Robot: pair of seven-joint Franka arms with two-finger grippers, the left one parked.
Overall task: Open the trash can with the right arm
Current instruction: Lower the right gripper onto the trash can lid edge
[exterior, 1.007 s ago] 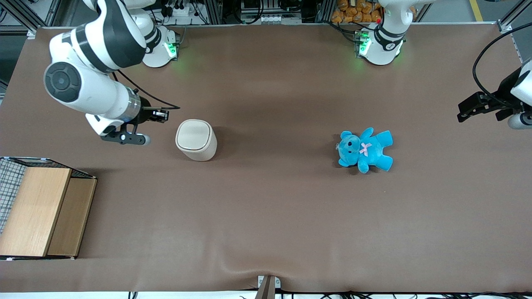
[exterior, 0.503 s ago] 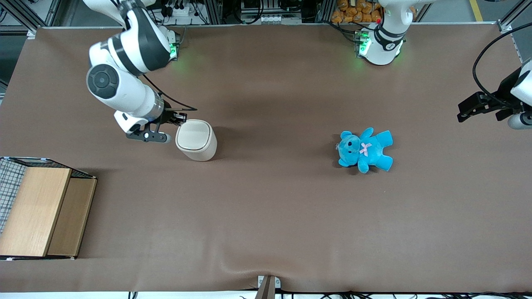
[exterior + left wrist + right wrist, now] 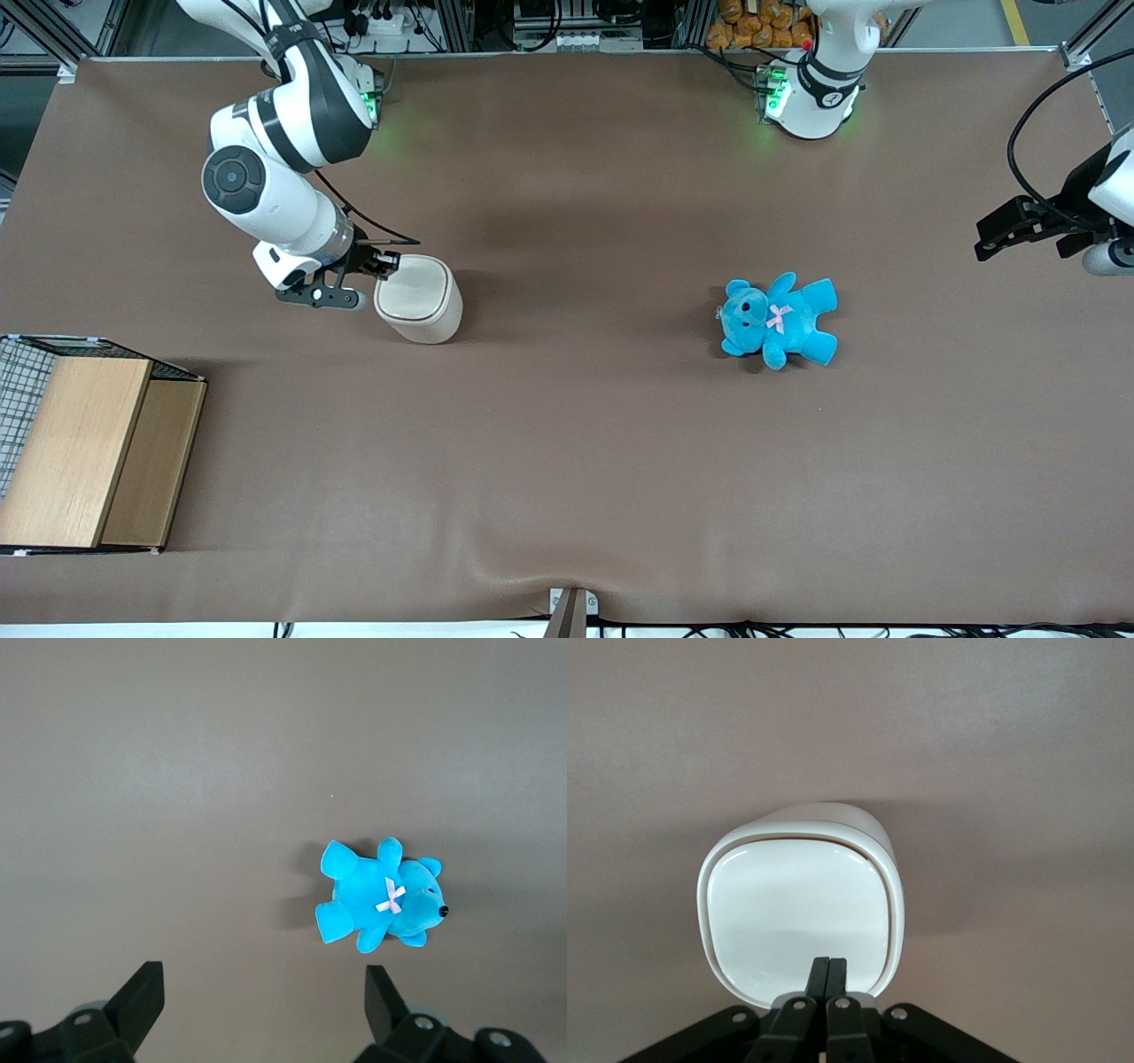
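- The pale wooden box with a wire-mesh side lies on the brown table cover, nearer to the front camera than the pincer and farther out toward the working arm's end of the table.
- The white jointed right arm with black bands reaches down from its base toward the front camera and ends at the black two-finger gripper.
- That pincer is pinched narrow: in the right wrist view the gripper shows its two black fingers pressed flat together, with nothing held between them.
- The fingertips sit over the edge of the lid; whether they touch it I cannot tell.
- The small cream-white plastic trash can with a rounded-square lid and tapering body stands upright on the cover, right at the pincer's tips and on its side toward the parked arm.
- In the right wrist view the trash can fills the space just ahead of the fingers, its glossy lid lying flat and closed inside the rim.
- The bright blue plush teddy with a pink bow lies flat on the cover, well apart from the pincer toward the parked arm's end of the table; the left wrist view shows the teddy alone on bare cover.
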